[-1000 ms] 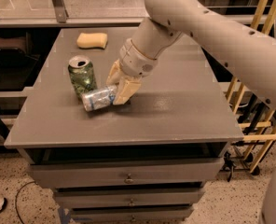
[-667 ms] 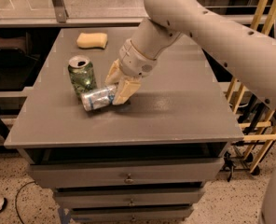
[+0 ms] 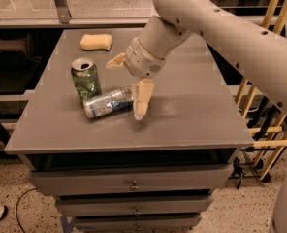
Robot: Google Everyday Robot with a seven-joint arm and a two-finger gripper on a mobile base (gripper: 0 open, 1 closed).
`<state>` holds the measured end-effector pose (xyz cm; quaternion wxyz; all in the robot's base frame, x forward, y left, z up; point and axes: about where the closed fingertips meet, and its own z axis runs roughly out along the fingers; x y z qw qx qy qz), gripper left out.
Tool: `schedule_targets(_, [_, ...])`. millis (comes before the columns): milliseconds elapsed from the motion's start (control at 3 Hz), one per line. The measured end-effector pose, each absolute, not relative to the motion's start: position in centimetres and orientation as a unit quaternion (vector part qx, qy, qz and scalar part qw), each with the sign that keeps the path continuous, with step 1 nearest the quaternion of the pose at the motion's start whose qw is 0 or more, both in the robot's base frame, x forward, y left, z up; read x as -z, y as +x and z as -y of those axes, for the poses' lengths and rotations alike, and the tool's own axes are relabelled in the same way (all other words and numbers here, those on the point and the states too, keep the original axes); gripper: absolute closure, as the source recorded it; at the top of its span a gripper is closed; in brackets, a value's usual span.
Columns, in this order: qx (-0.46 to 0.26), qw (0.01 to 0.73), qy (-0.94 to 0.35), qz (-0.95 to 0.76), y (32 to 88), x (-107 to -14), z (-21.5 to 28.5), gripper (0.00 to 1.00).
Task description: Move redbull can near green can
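My gripper (image 3: 124,90) has opened and let go of the redbull can (image 3: 107,102), which lies right beside the green can (image 3: 85,79).

A second ago my two pale fingers were drawn in close at the right end of the slim silver-and-blue can. Now they are spread wide: one points left above the can, and the other hangs down at its right end, so close that I cannot tell whether it touches. The can lies on its side on the grey cabinet top (image 3: 192,115), where it lay before, its left end at the foot of the upright green can. I judge the placing done. What is left is to lift away without nudging the can, which could roll.
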<state>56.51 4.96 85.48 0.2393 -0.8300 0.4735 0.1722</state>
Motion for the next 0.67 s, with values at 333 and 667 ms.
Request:
schedule_targets(333, [-0.154, 0.248, -0.828, -0.479, 57.6, -86.7, -2.9, 0.0])
schedule_targets(667, [-0.133, 0.264, -0.802, -0.519, 59.1, -87.2, 1.8, 0.0])
